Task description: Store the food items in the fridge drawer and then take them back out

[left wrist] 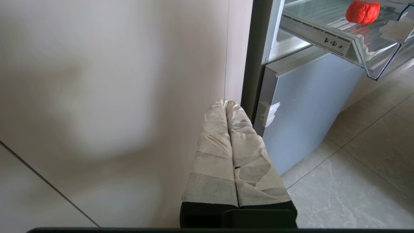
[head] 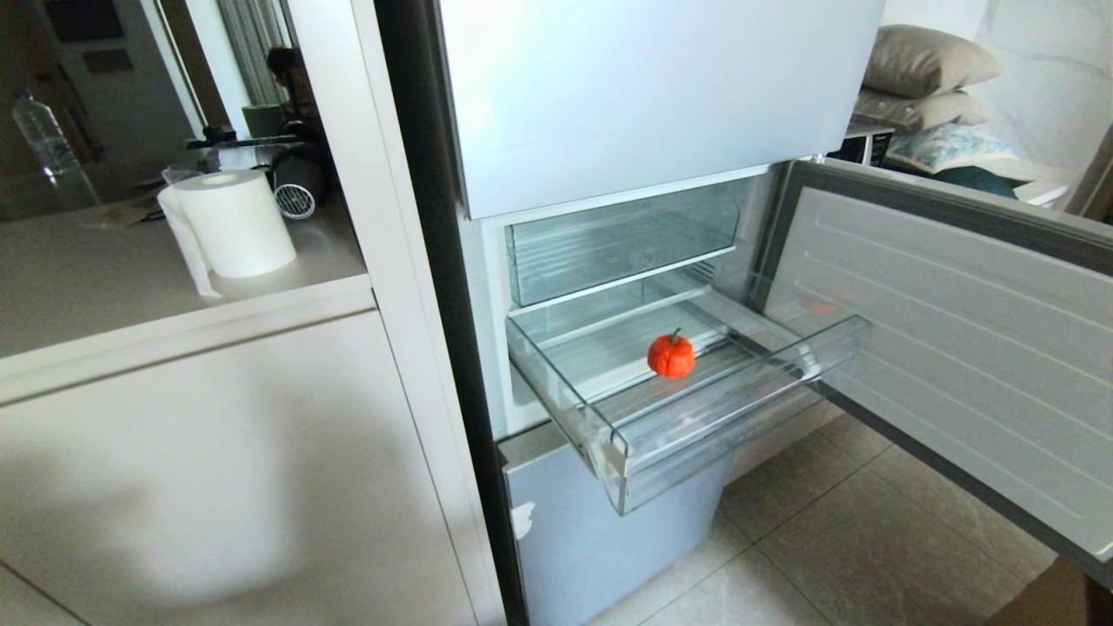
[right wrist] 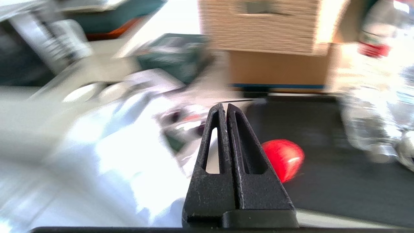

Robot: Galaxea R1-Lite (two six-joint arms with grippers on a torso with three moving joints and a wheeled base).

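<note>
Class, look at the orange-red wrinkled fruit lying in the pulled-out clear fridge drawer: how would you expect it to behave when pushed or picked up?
The orange-red fruit looks round, so it would probably roll along the fridge drawer's ribbed bottom if nudged. It looks small, so likely light. Its wrinkled skin may give some grip.

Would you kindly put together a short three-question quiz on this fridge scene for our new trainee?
1. True or false: the orange-red fruit lies in the pulled-out clear drawer.
2. The paper towel roll stands on: A) the floor, B) the counter left of the fridge, C) the drawer.
3. Fill in: the right gripper is ____, with nothing between its fingers.

Key
1. True; it sits on the ribbed bottom, apart from the walls.
2. B.
3. Shut; the left gripper, low by the cabinet, is shut too.
</note>
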